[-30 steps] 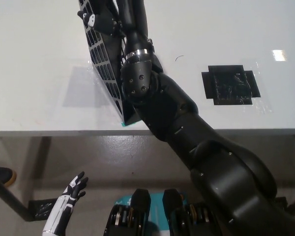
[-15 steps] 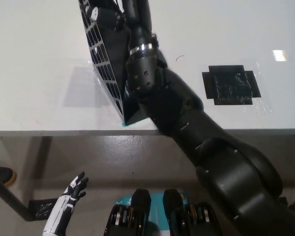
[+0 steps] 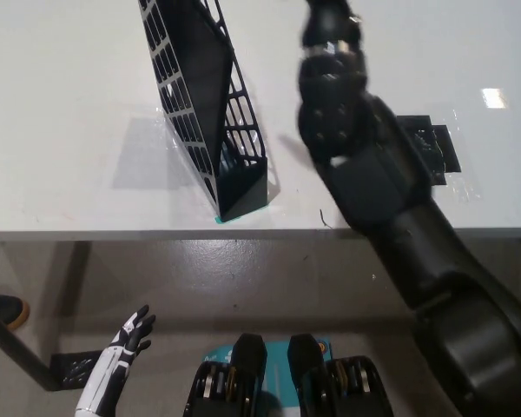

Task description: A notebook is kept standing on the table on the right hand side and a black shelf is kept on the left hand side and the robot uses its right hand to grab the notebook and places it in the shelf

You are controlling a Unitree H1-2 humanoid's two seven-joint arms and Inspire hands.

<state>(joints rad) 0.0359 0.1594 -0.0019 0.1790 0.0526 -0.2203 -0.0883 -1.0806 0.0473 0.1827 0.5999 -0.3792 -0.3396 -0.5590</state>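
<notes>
1. No readable writing shows anywhere in the head view.
2. The black shelf, a mesh-sided rack, stands on the white table at its left part; its long axis runs from the table's near edge up and away toward the top of the picture, leaning slightly left, with its short closed end nearest the camera.
3. The notebook cannot be made out; the shelf's inside is dark, so whether it sits within cannot be told.
4. A black taped square lies on the table to the right, partly hidden behind the black right arm.
5. The right robot hand runs out of the picture at the top, so only the wrist and forearm show.
6. The left robot hand rests low at the lower left, below the table edge, fingers spread apart and holding nothing.
7. Compared with half a second ago, the right arm has swung away from the shelf to the right; the shelf's mesh side, then covered by the arm, is now in full view, and the shelf itself has not moved.
</notes>
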